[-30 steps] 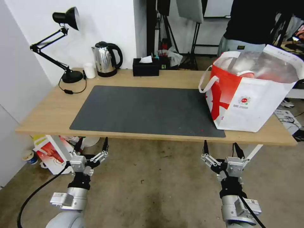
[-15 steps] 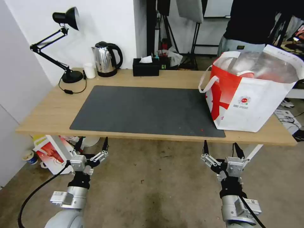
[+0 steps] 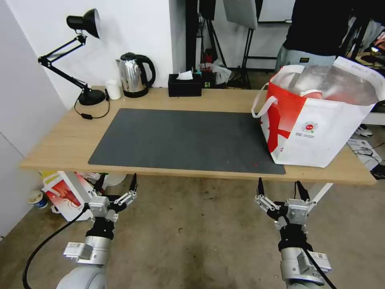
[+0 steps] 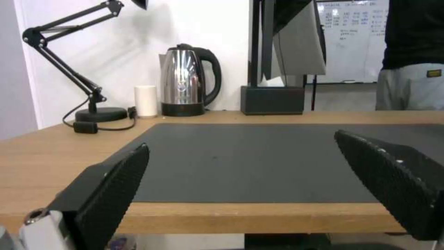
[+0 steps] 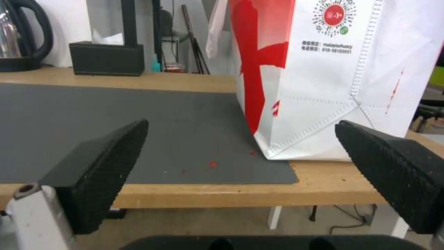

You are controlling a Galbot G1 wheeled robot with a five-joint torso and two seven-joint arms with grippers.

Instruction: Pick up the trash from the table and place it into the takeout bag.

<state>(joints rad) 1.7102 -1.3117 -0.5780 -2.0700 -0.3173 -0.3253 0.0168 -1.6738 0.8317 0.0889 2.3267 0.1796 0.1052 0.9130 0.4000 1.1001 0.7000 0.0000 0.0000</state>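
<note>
The takeout bag (image 3: 317,132) stands upright on the right end of the table (image 3: 60,140), its foil-lined top open; the right wrist view shows its white front (image 5: 324,80) close by. The trash is out of view; a reddish shape sits inside the bag's top and I cannot tell what it is. The dark grey mat (image 3: 188,138) is bare. My left gripper (image 3: 117,178) is held open just in front of the table's front edge, above table height, facing the mat (image 4: 240,142). My right gripper (image 3: 279,182) is held open in front of the edge, above table height, near the bag's front left corner (image 5: 241,123).
Along the back of the table stand a black desk lamp (image 3: 86,96), a small white cup (image 3: 113,89), a steel kettle (image 3: 134,76) and a black tissue box (image 3: 184,86). A red-and-white printed box (image 3: 64,194) lies on the floor under the table's left end.
</note>
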